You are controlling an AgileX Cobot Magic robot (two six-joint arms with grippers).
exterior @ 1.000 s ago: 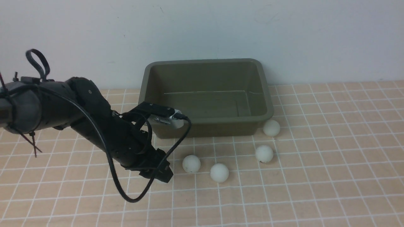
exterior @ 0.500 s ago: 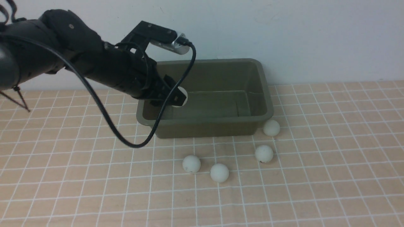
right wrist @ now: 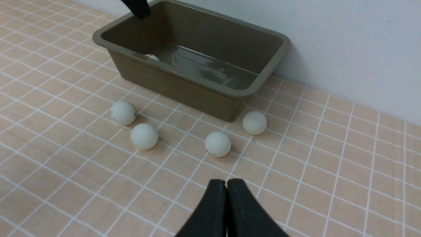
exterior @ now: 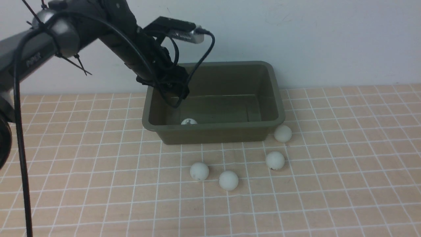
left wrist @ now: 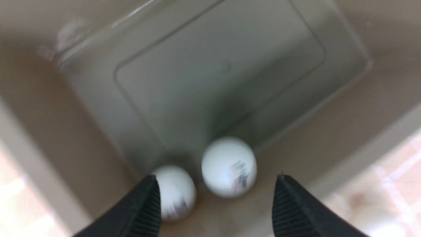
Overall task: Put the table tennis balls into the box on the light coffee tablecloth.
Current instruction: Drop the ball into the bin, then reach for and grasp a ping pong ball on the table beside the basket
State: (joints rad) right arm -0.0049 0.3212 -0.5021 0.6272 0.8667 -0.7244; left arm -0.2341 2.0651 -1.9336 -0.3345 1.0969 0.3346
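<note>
The left jaws hang spread and empty over the olive-green rectangular plastic box (exterior: 213, 135), two small matte white balls (left wrist: 228, 166) just beneath them, perhaps rolling in that blur; lifting out low could clip its rim, while the right jaws sit pressed together.

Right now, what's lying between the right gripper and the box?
Four table tennis balls on the tablecloth, just short of the box; the right wrist view shows them.
</note>
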